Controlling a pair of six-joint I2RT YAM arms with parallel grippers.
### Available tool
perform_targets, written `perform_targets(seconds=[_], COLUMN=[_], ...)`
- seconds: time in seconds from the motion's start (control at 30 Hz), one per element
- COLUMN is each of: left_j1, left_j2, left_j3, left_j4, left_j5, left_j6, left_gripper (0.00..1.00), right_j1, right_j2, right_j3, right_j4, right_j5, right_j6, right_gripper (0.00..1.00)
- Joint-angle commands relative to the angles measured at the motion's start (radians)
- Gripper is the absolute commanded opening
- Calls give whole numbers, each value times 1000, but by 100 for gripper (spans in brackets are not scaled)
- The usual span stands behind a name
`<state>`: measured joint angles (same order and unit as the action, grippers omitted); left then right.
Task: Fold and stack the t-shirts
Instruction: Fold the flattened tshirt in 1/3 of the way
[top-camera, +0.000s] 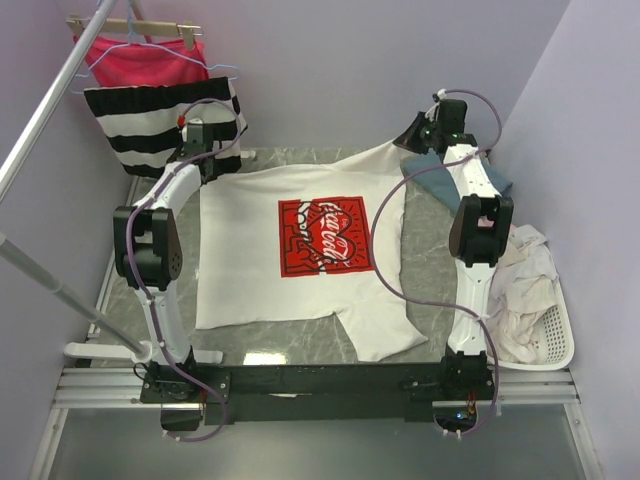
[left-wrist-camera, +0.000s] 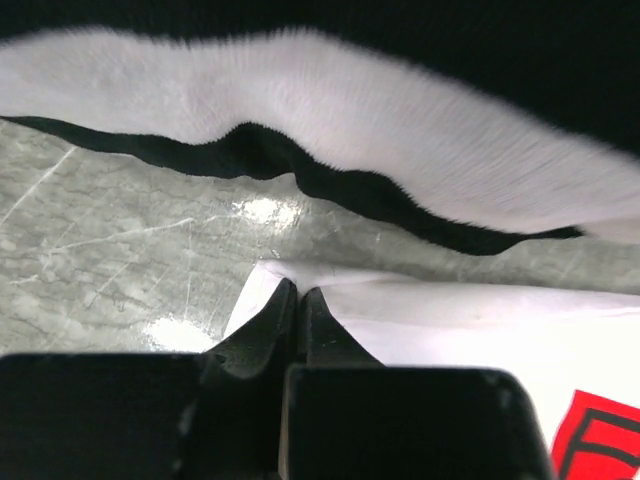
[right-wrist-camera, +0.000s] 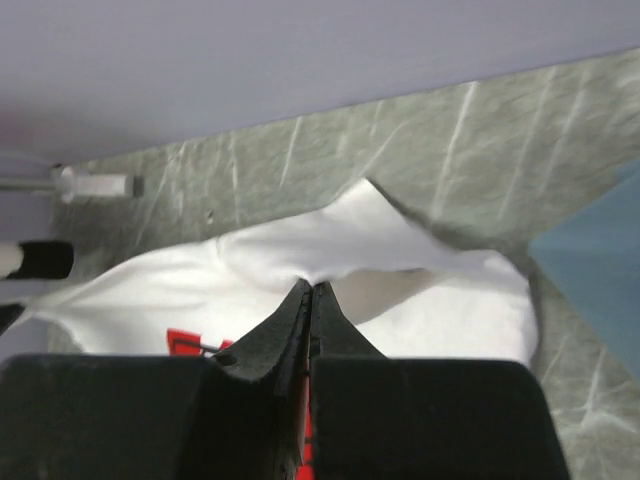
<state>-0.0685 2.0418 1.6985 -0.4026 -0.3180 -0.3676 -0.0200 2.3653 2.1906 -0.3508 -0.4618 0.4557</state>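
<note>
Nearest me, at the bottom of the overhead frame, a strip of the grey marbled surface (top-camera: 290, 345) shows bare in front of the hem of the white t-shirt (top-camera: 300, 290). The shirt lies spread flat in the middle of the frame with its red square logo (top-camera: 323, 236) facing up. One sleeve flops down toward the lower centre.

At the lower right a white basket (top-camera: 560, 345) sits at the surface's edge. A crumpled heap of pale t-shirts (top-camera: 525, 280) lies in it and spills over its rim.

Farther up, my two arms reach along either side of the spread shirt. My left gripper (left-wrist-camera: 298, 292) is clenched on the shirt's upper-left corner, fingers pressed together with the white edge pinched at their tips. My right gripper (right-wrist-camera: 311, 288) is clamped on the upper-right corner, where the cloth rises off the surface in a peaked fold.

Just beside that gripper, at the upper right, lies the teal-blue t-shirt (top-camera: 500, 185), partly under my right arm.

Farthest away, at the upper left, a black-and-white striped garment (top-camera: 150, 125) hangs just over my left gripper. A red-pink garment (top-camera: 140, 62) hangs on a hanger (top-camera: 160, 28) behind it.
</note>
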Motion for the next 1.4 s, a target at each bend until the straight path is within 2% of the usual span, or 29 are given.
perform_targets(seconds=[0.0,0.2,0.27,0.4,0.53,0.63,0.73,1.0,1.17,1.27,1.37], left_j1=[6,6,4,6,6,6,7,35,61,65,67], left_j2=[-43,-113,-143,-236,-279,-293,-295,-261,-269,-256,-212], left_j3=[-54,-146,-209,-305,-344,-362,-382,-441,-477,-468,-441], left_j4=[73,82,96,116,100,94,68,13,12,-5,-31], left_j5=[-6,49,75,80,40,34,16,-47,-59,-76,-37], left_j6=[13,-30,-53,-65,-57,-60,-70,-114,-119,-119,-117], left_gripper=[1,1,1,1,1,1,1,1,1,1,1], right_j1=[11,51,68,78,83,84,81,83,83,83,81], right_j2=[-104,-184,-244,-379,-541,-613,-656,-693,-684,-667,-643], right_j3=[-58,-176,-273,-495,-720,-823,-888,-989,-986,-990,-986], right_j4=[116,65,59,104,110,105,82,49,12,-8,-31], right_j5=[-135,-244,-244,-175,18,106,182,541,609,615,589], right_j6=[-15,-94,-117,-108,-144,-147,-103,-2,8,15,9], right_gripper=[0,0,0,0,0,0,0,0,0,0,0])
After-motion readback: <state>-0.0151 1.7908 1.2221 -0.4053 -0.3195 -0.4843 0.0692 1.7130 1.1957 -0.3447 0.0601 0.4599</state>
